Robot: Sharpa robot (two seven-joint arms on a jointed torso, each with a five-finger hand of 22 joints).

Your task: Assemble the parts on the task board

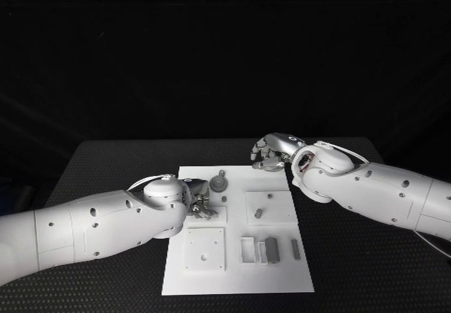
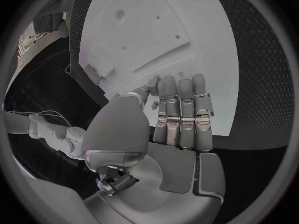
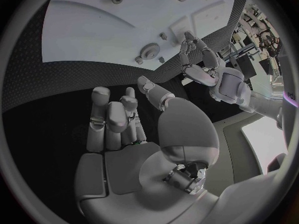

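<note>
White plastic makes up the task board (image 1: pixel 235 274), one flat plate lying in the middle of the black table (image 1: pixel 113 163). On it sit three raised square blocks: one near the right edge (image 1: pixel 270 207) with a short grey peg (image 1: pixel 257 212) lying on it, one toward the front left (image 1: pixel 205 249) with small holes, and one partly hidden under the left hand. One grey gear (image 1: pixel 219 183) lies near the board's far edge, just beside the left hand. Near the front are a white open frame (image 1: pixel 248 250), a dark grey block (image 1: pixel 272 249) next to it, and a thin grey bar (image 1: pixel 295 248) to the right.

The left hand (image 1: pixel 198 199) rests over the board's left side; its wrist view shows the fingers (image 2: pixel 182 113) straight and side by side, a small grey part held between thumb and index finger. The right hand (image 1: pixel 270 152) hovers at the board's far right corner, fingers (image 3: pixel 111 119) partly bent and spread, empty.
</note>
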